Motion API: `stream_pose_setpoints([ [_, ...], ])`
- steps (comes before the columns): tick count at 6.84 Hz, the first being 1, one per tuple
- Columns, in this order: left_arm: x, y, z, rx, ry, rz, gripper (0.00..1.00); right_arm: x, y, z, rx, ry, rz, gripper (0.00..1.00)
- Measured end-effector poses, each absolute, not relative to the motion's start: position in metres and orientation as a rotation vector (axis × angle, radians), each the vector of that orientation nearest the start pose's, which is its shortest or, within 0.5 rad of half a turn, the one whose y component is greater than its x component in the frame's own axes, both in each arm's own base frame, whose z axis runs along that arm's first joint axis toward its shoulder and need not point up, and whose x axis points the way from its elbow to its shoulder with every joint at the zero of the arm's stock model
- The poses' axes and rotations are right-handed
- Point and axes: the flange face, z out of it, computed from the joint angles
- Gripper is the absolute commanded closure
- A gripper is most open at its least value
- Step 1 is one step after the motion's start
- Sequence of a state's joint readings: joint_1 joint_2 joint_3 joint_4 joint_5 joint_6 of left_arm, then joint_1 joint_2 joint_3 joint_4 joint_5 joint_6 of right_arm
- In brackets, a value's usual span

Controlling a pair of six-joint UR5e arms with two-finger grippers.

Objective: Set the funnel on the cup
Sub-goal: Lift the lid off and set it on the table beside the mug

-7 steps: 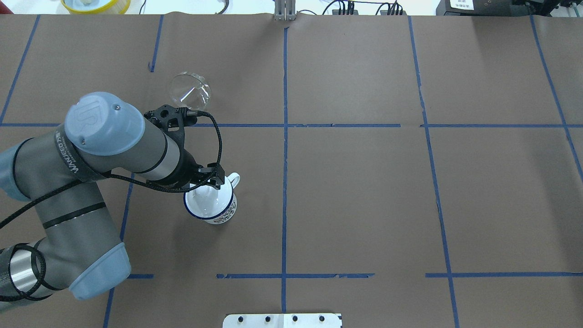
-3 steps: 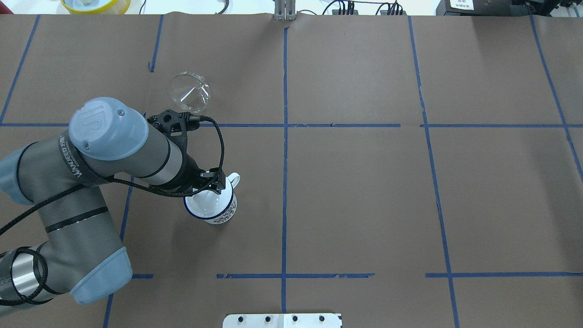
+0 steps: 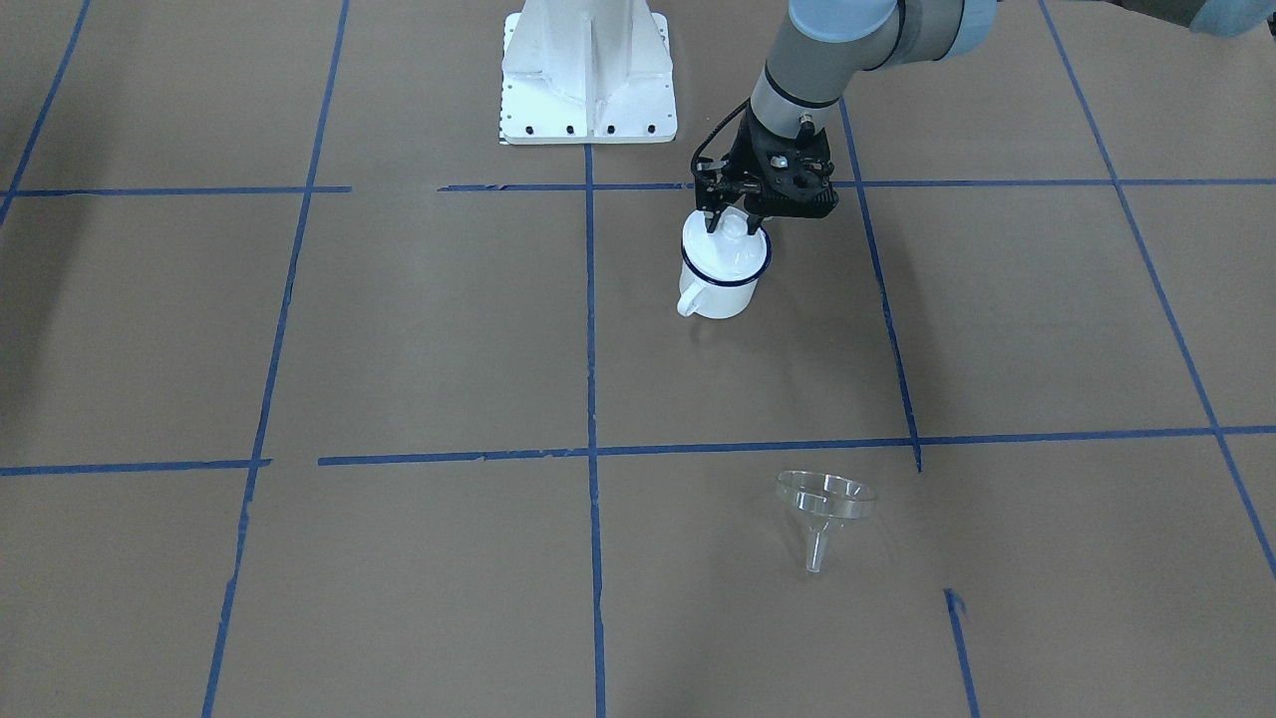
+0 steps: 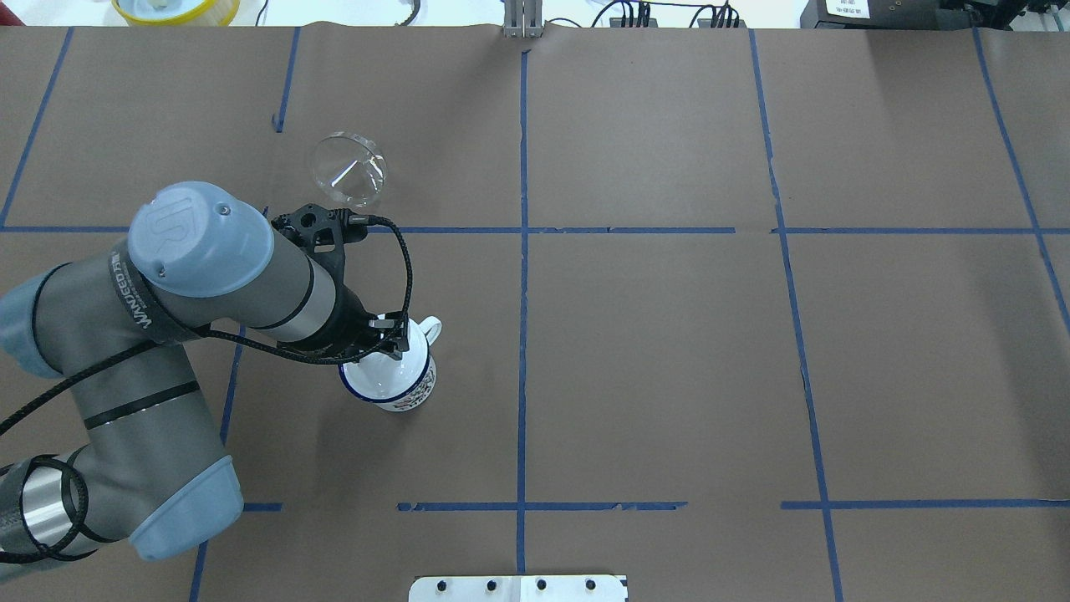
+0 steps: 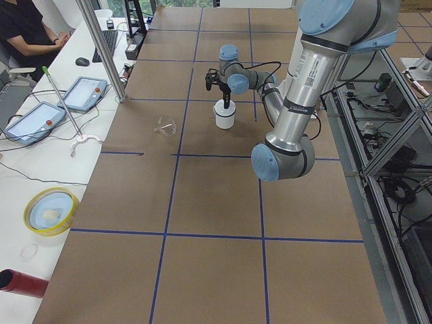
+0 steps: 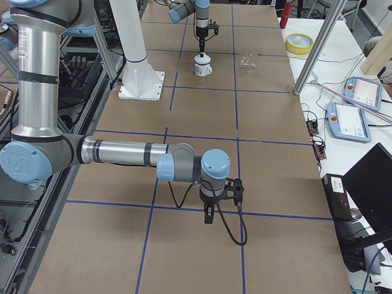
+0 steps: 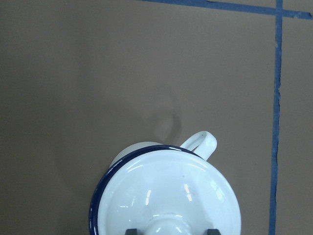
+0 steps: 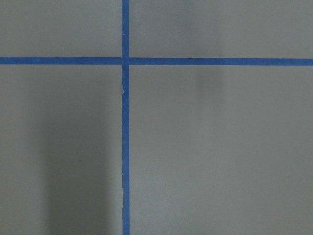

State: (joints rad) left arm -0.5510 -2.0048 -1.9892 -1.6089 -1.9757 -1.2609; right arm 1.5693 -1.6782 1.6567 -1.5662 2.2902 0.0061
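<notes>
The cup [image 4: 399, 386], a white mug with a dark blue rim, stands left of the table's middle and carries a round white knobbed lid [image 3: 726, 249]. My left gripper [image 4: 387, 336] hangs straight down over it. In the left wrist view its dark fingertips [image 7: 131, 231] stand either side of the lid's knob [image 7: 168, 226] with small gaps, so it is open. The clear funnel [image 4: 349, 170] lies on the table beyond the cup, apart from it; it also shows in the front view [image 3: 825, 504]. My right gripper [image 6: 208, 215] hangs over bare table far away; I cannot tell its state.
Brown paper with blue tape lines [image 4: 523, 251] covers the table. The robot's white base plate [image 3: 588, 70] stands at the near edge. A yellow bowl [image 4: 175, 8] and cables lie past the far edge. Operator tablets [image 5: 81, 94] lie on a side bench.
My left gripper has shifted a little toward the near edge and lowered over the lid's knob. The cup, the lid and the funnel have not moved.
</notes>
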Motion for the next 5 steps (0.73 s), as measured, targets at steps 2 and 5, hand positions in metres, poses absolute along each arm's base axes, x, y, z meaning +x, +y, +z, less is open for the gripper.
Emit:
stream_pose_setpoints([
  [2, 0.426, -0.377, 0.231, 0.028, 0.958, -0.047, 1.0, 0.067, -0.445, 0.67, -0.019, -0.719, 0.011, 0.0],
  [5, 0.386, -0.372, 0.21, 0.039, 0.941, -0.068, 1.0, 0.067, -0.445, 0.67, -0.019, -0.719, 0.01, 0.0],
])
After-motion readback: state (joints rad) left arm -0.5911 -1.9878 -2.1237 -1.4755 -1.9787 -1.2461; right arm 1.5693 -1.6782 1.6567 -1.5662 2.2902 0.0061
